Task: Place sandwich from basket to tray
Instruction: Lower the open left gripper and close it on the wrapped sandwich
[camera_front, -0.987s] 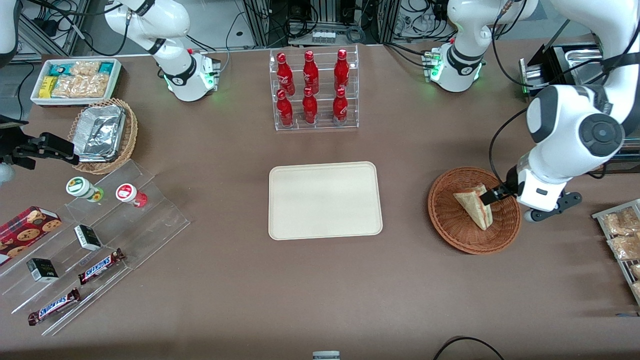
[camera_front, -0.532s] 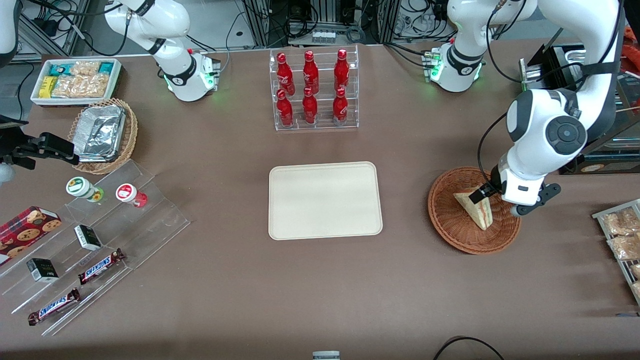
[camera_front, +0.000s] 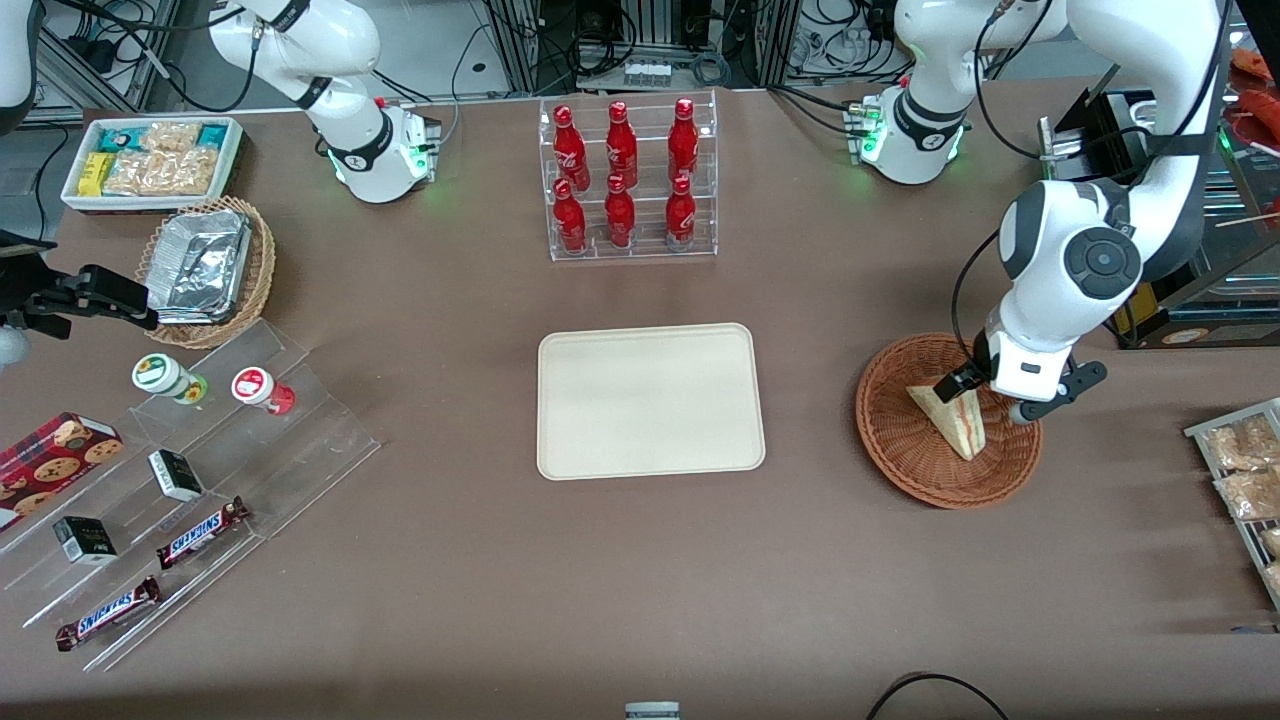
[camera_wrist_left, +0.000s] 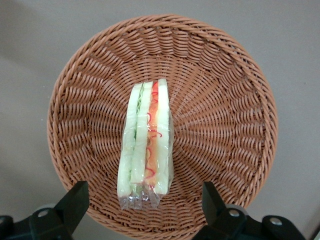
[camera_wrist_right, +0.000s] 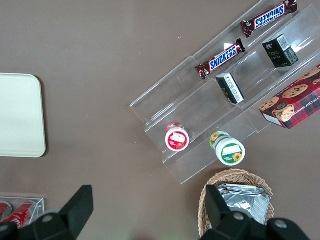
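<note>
From the front, the gripper (camera_front: 968, 392) hangs over the basket (camera_front: 905, 440) near the tabletop's working-arm end; the tray (camera_front: 650, 400) sits mid-table. At the wrist, fingers (camera_wrist_left: 75, 200) spread wide, the sandwich (camera_wrist_left: 146, 142) lying on edge at the basket's (camera_wrist_left: 220, 100) centre.

setting: robotics lab arranged as a mock snack counter. evidence: brown bench (camera_front: 640, 560) with white robot arm bases (camera_front: 375, 150) bolted at its edge, green status lights lit; cable bundles and power strips (camera_front: 650, 72) on the floor farther from the front camera. stock on display: clear acrylic rack of red bottles (camera_front: 628, 180); stepped acrylic riser (camera_front: 200, 480) with snickers bars (camera_front: 203, 530), small boxes and yoghurt pots; white bin of snack packets (camera_front: 150, 160); wicker basket of foil containers (camera_front: 205, 270).
</note>
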